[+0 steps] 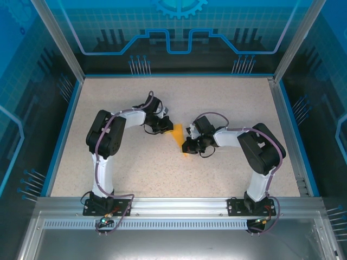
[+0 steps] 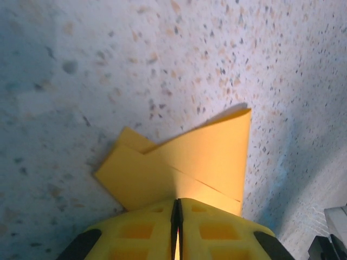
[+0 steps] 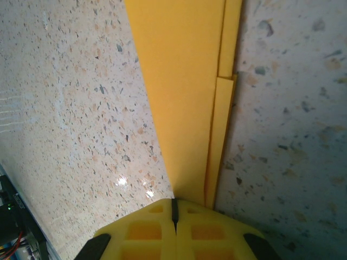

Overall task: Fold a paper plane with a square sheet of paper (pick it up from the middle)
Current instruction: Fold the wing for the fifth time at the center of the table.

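Top view: the sheet of paper (image 1: 179, 134), orange-yellow and already folded into several layers, lies at the centre of the frame on the speckled desk (image 1: 135, 173). Both arms reach inward to it from either side.

The left hand (image 1: 164, 127) meets the upper left end of the paper. In the left wrist view its yellow fingers (image 2: 138, 230) are slightly parted with the paper's near edge at their tips. Overlapping flaps fan out above the fingers toward the upper right of that frame, and one crease runs diagonally across them.

The right hand (image 1: 191, 145) meets the lower right end of the paper. In the right wrist view its fingers (image 3: 211, 233) are closed on a narrow tapered end of the paper. The folded strip runs from there to the top edge of the frame, with stepped layer edges along its right side.

Whether the paper rests on the desk or is held slightly above it cannot be determined.
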Controlling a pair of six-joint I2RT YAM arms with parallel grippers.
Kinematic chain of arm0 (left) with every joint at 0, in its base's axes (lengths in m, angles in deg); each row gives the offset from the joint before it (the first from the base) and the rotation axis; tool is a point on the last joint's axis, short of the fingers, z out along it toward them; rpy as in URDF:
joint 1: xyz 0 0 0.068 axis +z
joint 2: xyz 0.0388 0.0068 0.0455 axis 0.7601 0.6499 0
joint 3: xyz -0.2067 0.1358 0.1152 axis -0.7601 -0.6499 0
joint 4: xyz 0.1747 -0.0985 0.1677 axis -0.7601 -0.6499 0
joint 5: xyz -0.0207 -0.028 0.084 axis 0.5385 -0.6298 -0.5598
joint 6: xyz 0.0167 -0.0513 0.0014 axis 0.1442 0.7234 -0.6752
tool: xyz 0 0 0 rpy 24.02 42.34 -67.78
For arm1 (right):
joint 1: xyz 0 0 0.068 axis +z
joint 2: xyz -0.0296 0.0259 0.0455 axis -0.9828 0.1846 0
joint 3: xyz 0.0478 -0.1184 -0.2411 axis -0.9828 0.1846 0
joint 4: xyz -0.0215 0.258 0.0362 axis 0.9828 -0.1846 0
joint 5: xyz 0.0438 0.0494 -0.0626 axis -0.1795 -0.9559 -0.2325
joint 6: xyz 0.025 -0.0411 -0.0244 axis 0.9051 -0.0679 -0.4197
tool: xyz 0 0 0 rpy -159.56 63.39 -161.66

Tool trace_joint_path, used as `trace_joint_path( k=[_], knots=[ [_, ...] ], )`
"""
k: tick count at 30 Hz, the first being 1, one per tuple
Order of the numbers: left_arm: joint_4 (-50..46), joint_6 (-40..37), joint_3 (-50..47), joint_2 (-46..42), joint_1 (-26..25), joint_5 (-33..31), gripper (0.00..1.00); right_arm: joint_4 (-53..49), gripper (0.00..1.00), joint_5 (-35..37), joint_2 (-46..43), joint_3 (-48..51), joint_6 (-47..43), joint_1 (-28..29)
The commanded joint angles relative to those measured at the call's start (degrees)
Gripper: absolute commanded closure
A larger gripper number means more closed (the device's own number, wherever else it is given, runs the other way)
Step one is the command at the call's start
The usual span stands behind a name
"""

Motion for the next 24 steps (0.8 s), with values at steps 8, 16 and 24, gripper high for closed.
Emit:
trace_joint_path(
  k=[8, 16, 24],
  knots=[
    [-6.89, -1.7, 7.71, 5.0, 3.8, -12.0, 0.85, -14.1, 1.0, 8.52, 5.91, 5.02, -0.3, -0.09],
    [-10.99, -3.0, 12.83, 4.56, 4.39, -14.69, 0.82, -13.42, 0.99, 7.39, 4.47, 4.46, -0.12, -0.07],
    [-12.24, -1.13, 11.68, -4.16, 4.35, -15.78, 0.73, -10.58, 0.78, 3.7, -7.95, -1.95, -0.12, 0.21]
  ],
)
